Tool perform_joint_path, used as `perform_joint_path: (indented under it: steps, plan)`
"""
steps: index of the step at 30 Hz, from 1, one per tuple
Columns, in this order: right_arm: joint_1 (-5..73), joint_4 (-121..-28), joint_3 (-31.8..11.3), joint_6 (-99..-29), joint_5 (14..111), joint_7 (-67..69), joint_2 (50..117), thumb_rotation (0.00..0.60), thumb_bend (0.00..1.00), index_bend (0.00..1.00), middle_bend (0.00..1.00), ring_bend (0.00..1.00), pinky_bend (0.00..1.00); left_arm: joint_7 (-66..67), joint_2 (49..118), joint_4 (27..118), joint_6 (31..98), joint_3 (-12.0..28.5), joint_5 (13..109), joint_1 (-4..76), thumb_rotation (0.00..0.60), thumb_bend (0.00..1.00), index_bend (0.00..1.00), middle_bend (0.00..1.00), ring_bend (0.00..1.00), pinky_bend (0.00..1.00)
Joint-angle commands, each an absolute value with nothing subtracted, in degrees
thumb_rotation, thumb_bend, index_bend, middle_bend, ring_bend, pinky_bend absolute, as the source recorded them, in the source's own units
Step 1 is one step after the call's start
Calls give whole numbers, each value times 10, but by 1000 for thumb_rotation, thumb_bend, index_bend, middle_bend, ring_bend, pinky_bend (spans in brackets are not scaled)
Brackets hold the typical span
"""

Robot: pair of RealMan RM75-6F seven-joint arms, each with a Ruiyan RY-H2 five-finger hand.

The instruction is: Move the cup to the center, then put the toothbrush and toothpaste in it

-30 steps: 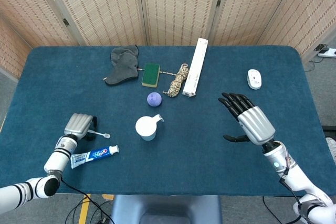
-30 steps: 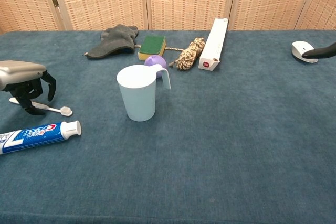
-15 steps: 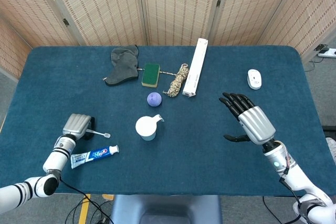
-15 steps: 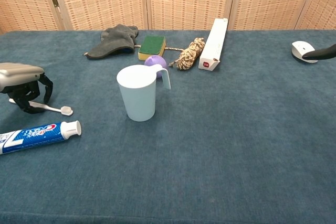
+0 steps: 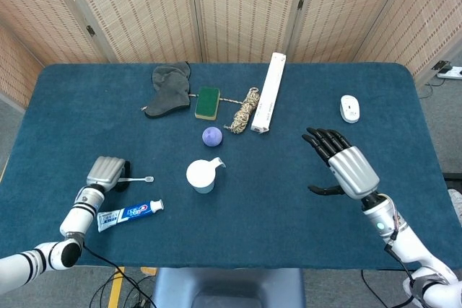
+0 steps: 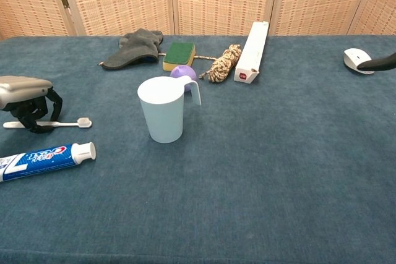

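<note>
Toothbrush [image 6: 52, 124] handle sits clamped in the left hand [image 6: 25, 98] fingers [image 6: 38, 114]; right hand [image 5: 345, 164] fingers spread, empty.

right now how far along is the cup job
The cup stands upright near the table's middle, so that step looks done. The left hand is closed over the toothbrush handle; whether it has lifted is unclear. The toothpaste lies untouched. The right hand is open, idle. Both items remain.

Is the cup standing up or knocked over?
Standing up: the cup rests on its base, open mouth facing upward.
</note>
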State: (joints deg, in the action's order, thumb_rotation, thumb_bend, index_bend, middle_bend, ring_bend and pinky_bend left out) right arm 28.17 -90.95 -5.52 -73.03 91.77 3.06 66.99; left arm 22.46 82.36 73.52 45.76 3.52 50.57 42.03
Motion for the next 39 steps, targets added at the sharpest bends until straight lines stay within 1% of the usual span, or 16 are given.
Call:
perform_joint_path:
  steps: [1,8,13,18,27,32,35,39]
  plan:
    - [281,-909,-55,-730,917,32,670,600,0,0,58,100,140,224,823,736,458,35,507,419,600,429,600,888,825,929]
    - [280,-904,-56,-732,918,39,671,600,0,0,58,100,141,202,811,748,467,43,511,409,600,432,610,888,825,929]
    - [277,-904,-58,-738,918,43,669,600,0,0,58,100,140,153,777,774,479,61,519,391,600,432,615,887,825,930]
    - [276,-904,-59,-741,920,45,667,600,0,0,58,100,140,74,733,816,492,88,538,369,600,432,615,887,825,929]
    - [271,-907,-61,-749,919,43,663,600,0,0,58,101,140,-120,662,926,503,139,620,330,600,432,619,888,823,927]
    - [269,-908,-60,-751,922,42,661,600,0,0,58,100,140,-214,651,975,504,154,677,324,600,432,621,887,822,928]
    - [269,-908,-61,-753,923,41,659,600,0,0,58,100,141,-249,660,997,507,164,704,332,600,432,621,888,822,927]
    - [266,-911,-63,-756,922,39,654,600,0,0,58,101,140,-282,675,1020,496,177,715,351,600,432,622,888,822,927]
